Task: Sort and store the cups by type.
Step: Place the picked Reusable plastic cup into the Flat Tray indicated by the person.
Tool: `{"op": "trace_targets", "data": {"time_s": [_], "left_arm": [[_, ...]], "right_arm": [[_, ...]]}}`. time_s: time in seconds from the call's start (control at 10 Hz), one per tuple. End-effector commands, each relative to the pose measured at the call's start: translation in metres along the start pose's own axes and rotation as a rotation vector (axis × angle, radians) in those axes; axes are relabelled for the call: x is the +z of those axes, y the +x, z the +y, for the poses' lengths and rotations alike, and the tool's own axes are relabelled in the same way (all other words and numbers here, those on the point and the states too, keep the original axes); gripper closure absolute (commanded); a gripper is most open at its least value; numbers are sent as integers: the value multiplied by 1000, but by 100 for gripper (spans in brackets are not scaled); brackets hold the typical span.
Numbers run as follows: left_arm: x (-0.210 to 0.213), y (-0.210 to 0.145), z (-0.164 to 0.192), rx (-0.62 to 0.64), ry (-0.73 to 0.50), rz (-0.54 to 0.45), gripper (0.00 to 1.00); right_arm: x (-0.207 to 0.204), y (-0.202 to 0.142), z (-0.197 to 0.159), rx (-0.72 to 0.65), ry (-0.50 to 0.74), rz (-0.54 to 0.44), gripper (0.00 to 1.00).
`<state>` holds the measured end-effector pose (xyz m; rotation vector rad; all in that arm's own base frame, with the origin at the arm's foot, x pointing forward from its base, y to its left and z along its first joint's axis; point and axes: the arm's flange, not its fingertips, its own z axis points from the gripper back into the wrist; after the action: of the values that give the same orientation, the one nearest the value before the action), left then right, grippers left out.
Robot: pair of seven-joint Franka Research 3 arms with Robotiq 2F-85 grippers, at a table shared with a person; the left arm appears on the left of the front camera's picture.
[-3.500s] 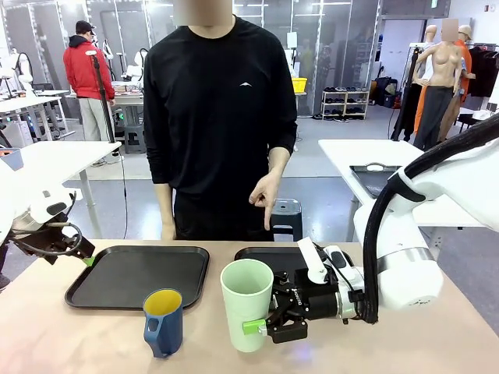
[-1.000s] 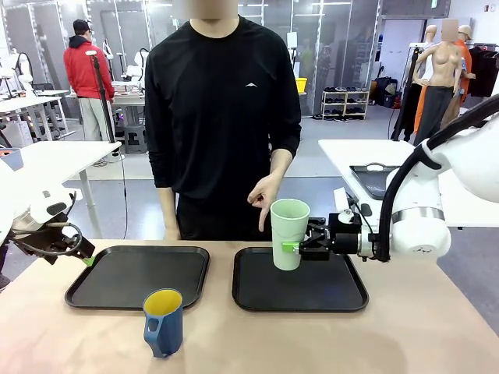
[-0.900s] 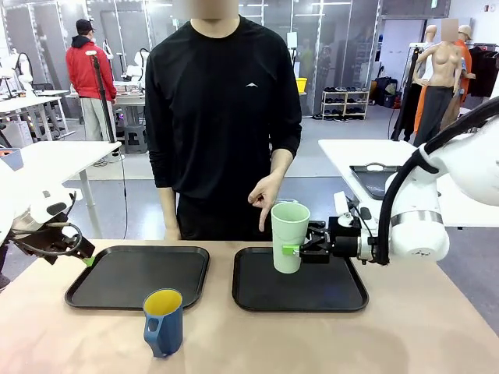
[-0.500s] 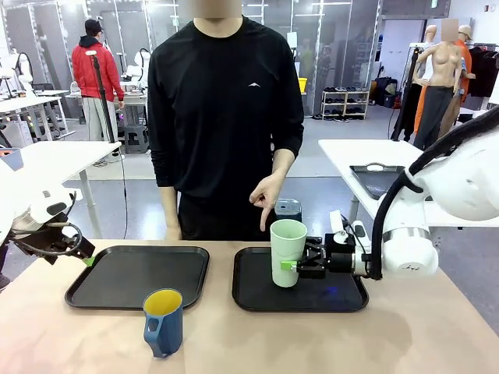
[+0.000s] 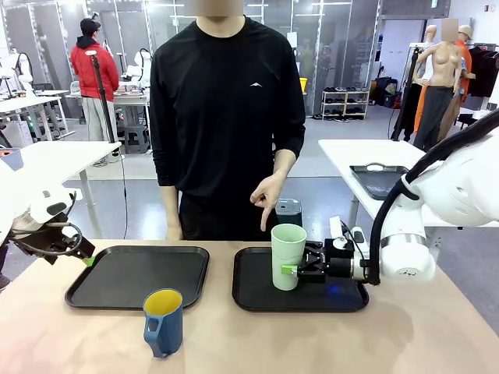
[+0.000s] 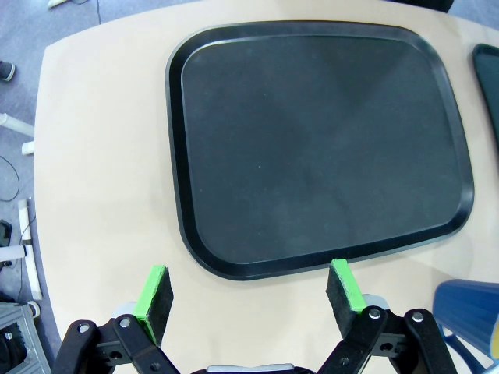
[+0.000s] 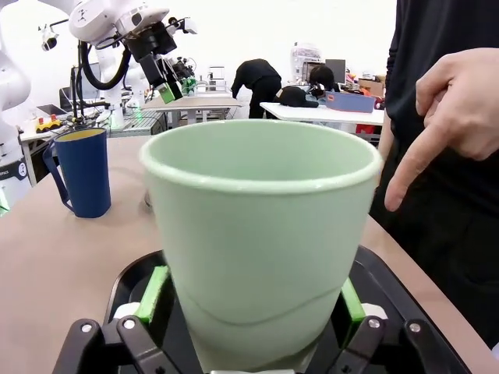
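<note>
Right gripper (image 5: pixel 290 269) is open around the mint tumbler (image 5: pixel 288 248) upright at the right tray (image 5: pixel 256 293) (contact unclear); left gripper (image 6: pixel 249 288), spread wide and empty, hangs by the left tray (image 6: pixel 312 132); blue cup (image 5: pixel 163 323) stands on the desk (image 5: pixel 249 347).

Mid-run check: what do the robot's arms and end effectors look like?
The left arm and right arm are white and rounded; a black cable runs along the right one. The left end effector and right end effector are black with bright green finger pads.
</note>
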<state>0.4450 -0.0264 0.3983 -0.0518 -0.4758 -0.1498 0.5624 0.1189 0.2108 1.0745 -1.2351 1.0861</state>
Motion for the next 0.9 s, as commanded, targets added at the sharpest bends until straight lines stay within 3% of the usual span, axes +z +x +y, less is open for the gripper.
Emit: {"op": "trace_targets", "data": {"time_s": [0.0,0.8], "left_arm": [[0,0,2,4,-1,-1,0],[0,0,2,4,-1,-1,0]], "right_arm": [[0,0,-3,11,-22,0,0],[53,11,-3,-68,-84,80,0]]}}
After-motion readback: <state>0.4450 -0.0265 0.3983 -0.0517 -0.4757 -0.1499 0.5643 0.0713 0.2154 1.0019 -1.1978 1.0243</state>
